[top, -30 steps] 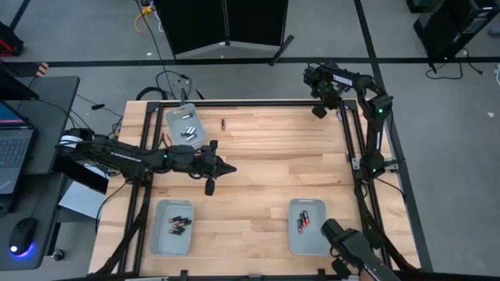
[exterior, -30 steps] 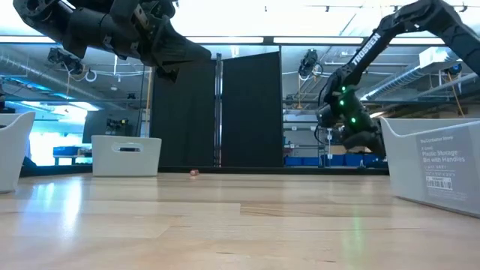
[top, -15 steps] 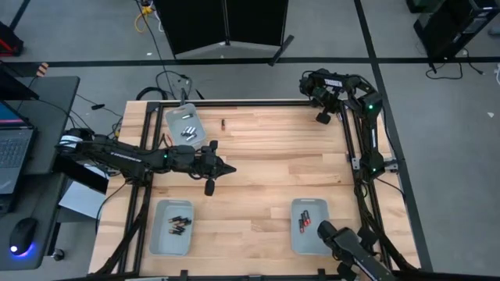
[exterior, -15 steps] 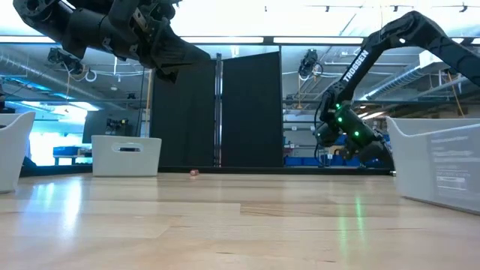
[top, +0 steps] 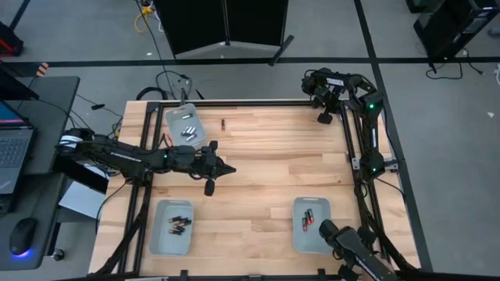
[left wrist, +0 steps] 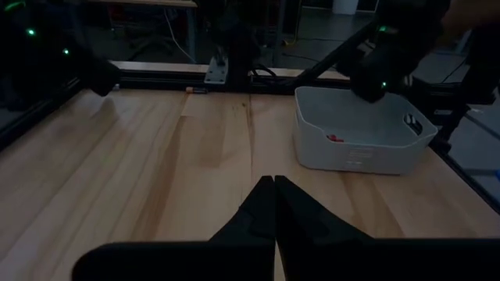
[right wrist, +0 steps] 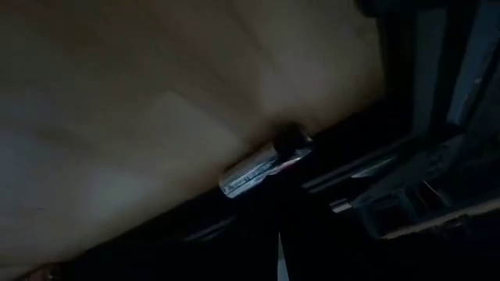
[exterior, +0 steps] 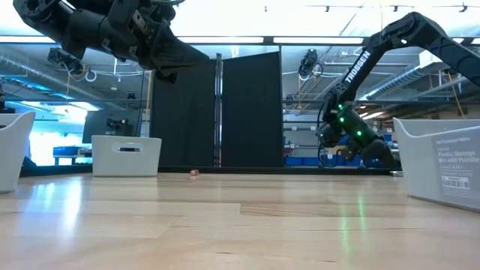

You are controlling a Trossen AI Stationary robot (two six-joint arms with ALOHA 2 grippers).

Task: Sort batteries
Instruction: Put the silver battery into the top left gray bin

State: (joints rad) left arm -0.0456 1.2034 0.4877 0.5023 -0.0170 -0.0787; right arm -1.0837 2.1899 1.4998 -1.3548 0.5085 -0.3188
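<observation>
The left claw point(top: 228, 168) hovered clenched and empty above the surface point(top: 266, 156), well short of a lone battery point(top: 223, 123) just beside the far tray point(top: 173, 117). Judged step: retrieval; next, opening over that cell. The right claw was shut.

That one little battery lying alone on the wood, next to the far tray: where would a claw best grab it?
Take the small dark cylindrical battery across its middle, coming straight down from above. It lies flat on the bare wooden table, so only its rounded long sides are free for two fingers to close on. The pale grey plastic tray sits apart from it, probably leaving enough room.
</observation>
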